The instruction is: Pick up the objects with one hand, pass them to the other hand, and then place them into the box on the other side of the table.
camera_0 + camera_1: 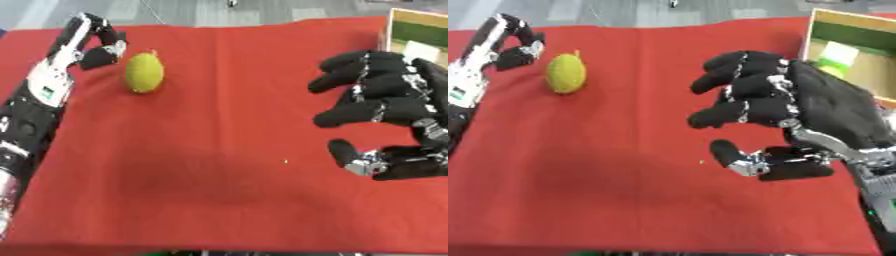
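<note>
A yellow-green fruit, lemon-like with a small stem (144, 73), lies on the red tablecloth (219, 150) at the far left. My left hand (94, 46) is just left of it, fingers curled over, a small gap between hand and fruit. My right hand (785, 112) hovers at the right side with fingers and thumb spread, holding nothing. A cardboard box (855, 55) stands at the far right corner, with something green and white inside.
The red cloth covers the whole table; its front edge runs along the bottom of the views. A tiny pale speck (284, 161) lies on the cloth near my right hand. Grey floor shows beyond the far edge.
</note>
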